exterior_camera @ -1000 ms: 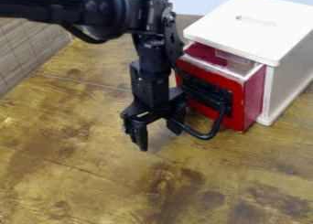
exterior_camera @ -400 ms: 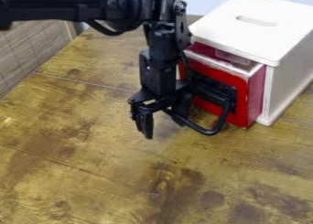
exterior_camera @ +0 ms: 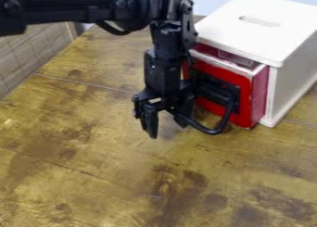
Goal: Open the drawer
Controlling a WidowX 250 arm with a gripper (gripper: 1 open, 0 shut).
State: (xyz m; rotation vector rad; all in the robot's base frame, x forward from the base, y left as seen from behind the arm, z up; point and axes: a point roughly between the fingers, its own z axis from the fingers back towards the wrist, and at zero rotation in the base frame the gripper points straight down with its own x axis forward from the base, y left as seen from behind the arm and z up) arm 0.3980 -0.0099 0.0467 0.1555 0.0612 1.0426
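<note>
Camera view: white housing (exterior_camera: pixel 266 31) holds the red drawer (exterior_camera: pixel 227 87), slightly out; gripper (exterior_camera: pixel 165 119) part-open, empty, beside its black handle (exterior_camera: pixel 210 115).

Soft, even light, fairly bright, no glare. Low resolution, blurry throughout. Faint shadow on the wooden table (exterior_camera: pixel 74 175) just beneath the gripper (exterior_camera: pixel 158 127). Black arm (exterior_camera: pixel 164 64) almost detail-free. White housing (exterior_camera: pixel 266 31) near washed out on top.

A worn brown wooden tabletop (exterior_camera: pixel 87 175) with dark grain and stains was seen filling most of the view. At the upper left, a grey surface (exterior_camera: pixel 28 47) with brick-like lines was visible, possibly a wall or floor. Even, soft light was cast throughout.
</note>
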